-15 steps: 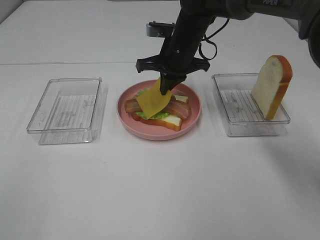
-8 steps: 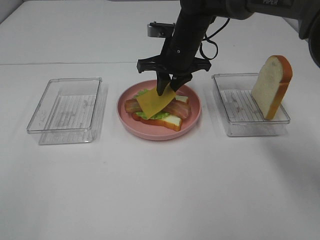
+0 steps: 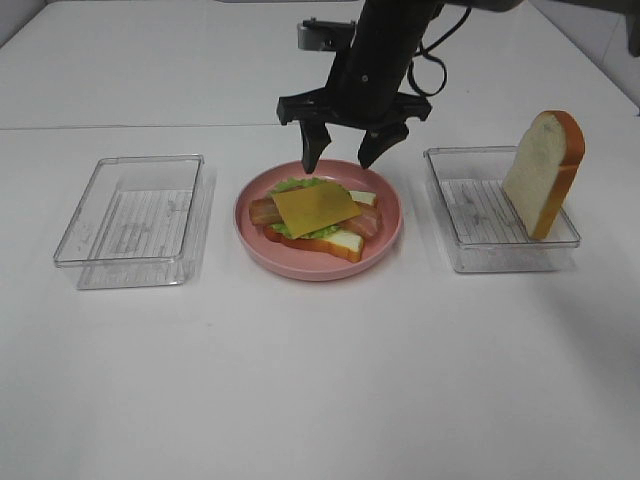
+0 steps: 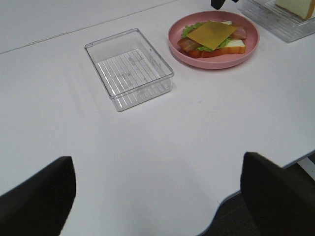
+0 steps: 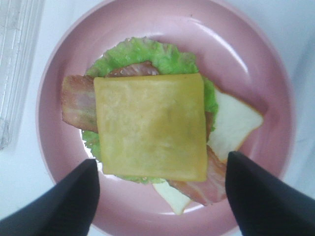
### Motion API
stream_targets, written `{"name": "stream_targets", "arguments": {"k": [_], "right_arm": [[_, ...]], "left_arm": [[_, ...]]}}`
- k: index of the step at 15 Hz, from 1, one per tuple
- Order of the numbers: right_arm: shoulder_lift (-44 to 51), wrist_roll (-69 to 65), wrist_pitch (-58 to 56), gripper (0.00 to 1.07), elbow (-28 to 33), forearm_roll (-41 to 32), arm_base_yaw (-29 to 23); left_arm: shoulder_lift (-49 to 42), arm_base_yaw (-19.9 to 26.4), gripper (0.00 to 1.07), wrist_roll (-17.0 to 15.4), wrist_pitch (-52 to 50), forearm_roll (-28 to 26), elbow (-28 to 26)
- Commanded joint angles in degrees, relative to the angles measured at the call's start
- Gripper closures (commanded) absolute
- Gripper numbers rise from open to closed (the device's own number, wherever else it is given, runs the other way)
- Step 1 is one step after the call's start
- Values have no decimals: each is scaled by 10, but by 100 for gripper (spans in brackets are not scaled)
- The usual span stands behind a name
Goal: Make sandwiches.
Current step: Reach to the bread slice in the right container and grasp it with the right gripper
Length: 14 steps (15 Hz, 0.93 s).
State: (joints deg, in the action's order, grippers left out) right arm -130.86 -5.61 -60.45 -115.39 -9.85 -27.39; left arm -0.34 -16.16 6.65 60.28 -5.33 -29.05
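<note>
Cheese (image 3: 314, 208) lies flat on the stack in the plate (image 3: 385, 235), mid-counter. Right claw (image 3: 340, 158) hangs above it, jaws apart, empty. Next, I judge: fetch the bread (image 3: 543, 172) from the right tray (image 3: 470, 255).

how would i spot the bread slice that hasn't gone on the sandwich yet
Start at the round pink plate in the middle of the white table, then go to the clear tray on the right in the high view. The spare bread slice stands on edge there, leaning at the tray's far right end. Unlike the flat slice under the cheese, it is upright and bare, with an orange-brown crust.
</note>
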Motion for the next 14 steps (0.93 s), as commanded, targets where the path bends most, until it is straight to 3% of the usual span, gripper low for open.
{"name": "stream_targets", "arguments": {"k": [1, 4, 7, 9, 11, 14], "right_arm": [[41, -1, -23, 35, -4, 55, 2], [96, -20, -68, 29, -4, 184, 2], [119, -35, -96, 29, -4, 234, 26], [128, -40, -109, 29, -4, 231, 57], [131, -36, -136, 30, -3, 216, 127], [131, 3, -136, 32, -3, 125, 190]], "left_arm": [[-11, 2, 21, -4, -6, -5, 3], [-11, 2, 21, -4, -6, -5, 3], [-11, 2, 21, -4, -6, -5, 3], [-11, 2, 21, -4, -6, -5, 3], [-11, 2, 21, -4, -6, -5, 3], [-11, 2, 21, -4, -6, -5, 3]]}}
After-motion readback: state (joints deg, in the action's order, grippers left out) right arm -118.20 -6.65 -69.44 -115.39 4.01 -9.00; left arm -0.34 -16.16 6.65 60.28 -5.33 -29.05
